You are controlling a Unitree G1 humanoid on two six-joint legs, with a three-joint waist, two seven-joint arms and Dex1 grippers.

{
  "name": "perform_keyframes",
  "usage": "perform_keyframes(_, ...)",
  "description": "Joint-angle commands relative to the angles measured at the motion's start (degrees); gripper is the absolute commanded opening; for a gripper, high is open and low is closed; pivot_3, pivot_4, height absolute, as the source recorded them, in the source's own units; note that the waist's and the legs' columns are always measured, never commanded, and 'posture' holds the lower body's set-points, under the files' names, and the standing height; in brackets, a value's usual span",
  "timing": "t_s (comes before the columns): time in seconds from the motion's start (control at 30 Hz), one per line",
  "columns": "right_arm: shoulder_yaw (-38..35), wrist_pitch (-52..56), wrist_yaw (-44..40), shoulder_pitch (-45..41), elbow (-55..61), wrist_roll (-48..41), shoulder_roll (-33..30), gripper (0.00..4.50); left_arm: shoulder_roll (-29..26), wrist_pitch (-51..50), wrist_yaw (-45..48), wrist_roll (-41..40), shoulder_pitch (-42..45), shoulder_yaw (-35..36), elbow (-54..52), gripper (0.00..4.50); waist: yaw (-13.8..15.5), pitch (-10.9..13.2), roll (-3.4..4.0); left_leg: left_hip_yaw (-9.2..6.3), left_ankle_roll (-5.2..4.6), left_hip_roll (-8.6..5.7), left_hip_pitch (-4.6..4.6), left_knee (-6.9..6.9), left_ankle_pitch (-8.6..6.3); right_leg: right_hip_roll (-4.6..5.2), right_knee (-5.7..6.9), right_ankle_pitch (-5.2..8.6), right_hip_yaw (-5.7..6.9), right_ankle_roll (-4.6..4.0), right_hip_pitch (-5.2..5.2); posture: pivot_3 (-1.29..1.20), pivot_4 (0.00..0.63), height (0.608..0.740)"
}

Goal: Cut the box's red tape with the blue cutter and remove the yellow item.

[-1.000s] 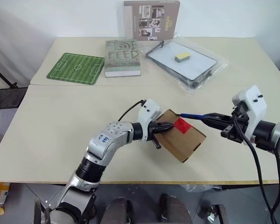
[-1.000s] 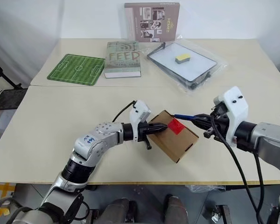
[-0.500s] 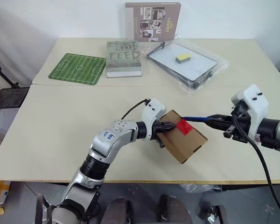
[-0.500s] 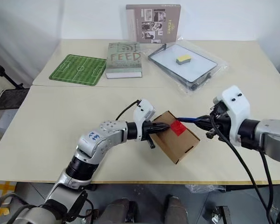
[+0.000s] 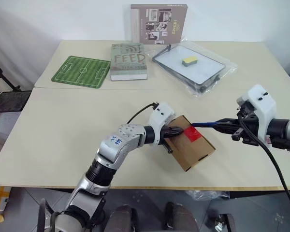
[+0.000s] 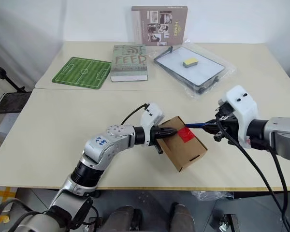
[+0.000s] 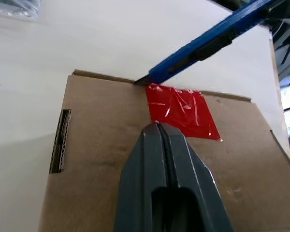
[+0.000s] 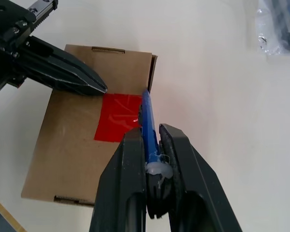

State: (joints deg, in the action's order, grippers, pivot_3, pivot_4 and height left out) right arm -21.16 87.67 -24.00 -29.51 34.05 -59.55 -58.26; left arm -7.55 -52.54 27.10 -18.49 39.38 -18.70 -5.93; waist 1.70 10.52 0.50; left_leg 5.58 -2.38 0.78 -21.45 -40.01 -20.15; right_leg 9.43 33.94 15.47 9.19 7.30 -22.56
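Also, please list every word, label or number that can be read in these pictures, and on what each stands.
"FEED": large letters on the cover of the grey-green book.
Small print below it: too small to read.
Upright brown box at the wall: printed label and photos, too small to read.
Blue handwriting on the left arm's sticker: unreadable.

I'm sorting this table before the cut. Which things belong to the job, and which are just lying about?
In the job:
- box, pressed by the shut left gripper
- red tape on its top
- blue cutter, clamped in the right gripper, tip at the tape's edge

Lying about:
- football-pitch mat
- FEED book
- upright book
- bagged whiteboard with yellow block
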Motion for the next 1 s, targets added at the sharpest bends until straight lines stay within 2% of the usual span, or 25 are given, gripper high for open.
perform_keyframes(0.03, 0.8, 2.0, 0.2, -1.4, 0.3, -1.6, 0.7, 0.16, -0.1, -4.3, -1.8, 2.5, -0.1, -2.6, 3.0, 0.01, -0.1, 0.0, -0.01, 0.01, 0.00, 0.00, 0.01, 0.00, 0.00, 0.00, 0.00, -0.01, -0.01, 0.01, 0.01, 0.00, 0.150, 0.740)
perform_keyframes(0.17, 0.2, 4.7, -0.5, -1.9, 0.6, -2.9, -0.1, 0.16, 0.3, -6.1, -2.5, 2.8, 0.6, -2.9, 3.0, 0.01, 0.0, 0.0, -0.04, -0.01, -0.01, 0.01, 0.02, 0.00, 0.00, 0.01, -0.01, -0.01, 0.00, 0.01, 0.02, 0.00, 0.150, 0.740)
perform_keyframes(0.6, -3.7, 4.8, -3.2, 2.2, -0.2, -9.1, -10.0, 0.16, 0.0, -6.3, -4.1, 4.0, 0.7, -4.0, 4.0, 0.01, 0.6, -0.1, -0.12, -0.05, -0.07, 0.00, 0.02, 0.00, -0.04, 0.05, -0.08, -0.01, -0.01, 0.01, 0.08, 0.00, 0.150, 0.740)
perform_keyframes(1.0, -14.7, 4.8, -9.5, 12.3, 0.5, -13.2, -18.6, 0.16, 0.0, -5.8, -4.7, 4.4, 0.7, -4.3, 4.8, 0.01, 1.2, -0.1, -0.16, -0.03, -0.14, 0.02, 0.05, -0.02, -0.08, 0.06, -0.14, -0.01, -0.05, 0.00, 0.09, 0.00, 0.150, 0.740)
